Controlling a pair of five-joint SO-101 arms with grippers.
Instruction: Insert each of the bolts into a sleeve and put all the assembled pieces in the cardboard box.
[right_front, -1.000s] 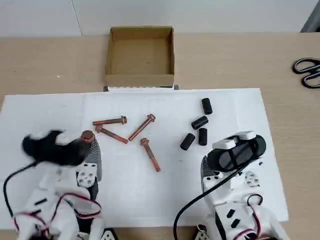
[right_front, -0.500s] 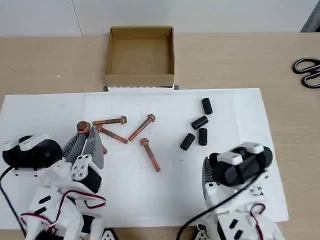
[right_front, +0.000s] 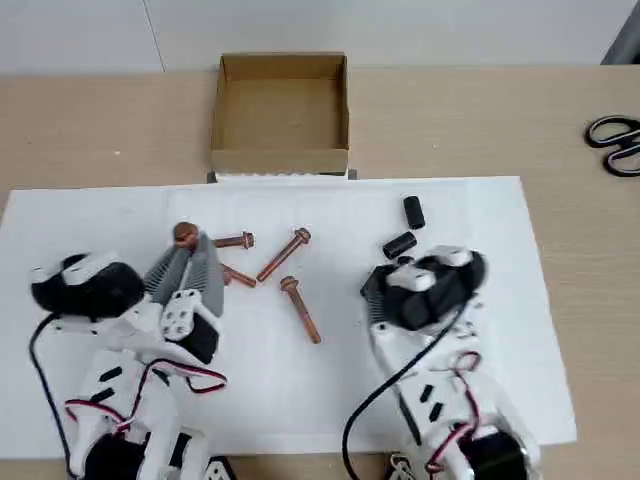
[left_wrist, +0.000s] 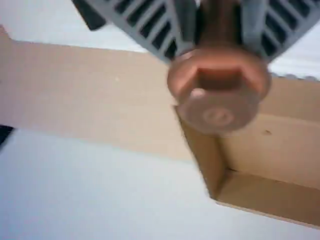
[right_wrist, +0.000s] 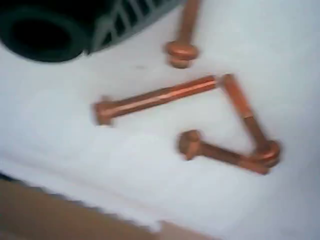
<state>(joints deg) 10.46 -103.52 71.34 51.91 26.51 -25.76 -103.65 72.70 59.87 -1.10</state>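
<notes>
From where I sit this job has barely begun: the cardboard box (right_front: 280, 160) at the far side of the table holds nothing, and I see no bolt seated in a sleeve anywhere. The left gripper (right_front: 190, 255) is clamped on one bolt (left_wrist: 218, 95), its shank pinched between the two grey fingers and its flanged hex head sticking out past the tips, raised above the white paper (right_front: 300, 390) and pointing toward the box. Four loose bolts (right_front: 283, 255) lie on the paper just beside and beyond that gripper, two of them touching at their ends in the right wrist view. Three black sleeves (right_front: 413, 211) lie free on the paper, close to the right arm. A fourth sleeve (right_wrist: 40, 30) sits right against the right gripper (right_wrist: 107, 25), its open bore facing the wrist camera, but I cannot tell whether that gripper is apart or closed, nor whether the sleeve is gripped or merely beside it. By my reckoning everything is left to do: mate the held bolt with a sleeve, repeat for the others, then carry every assembled piece to the box
</notes>
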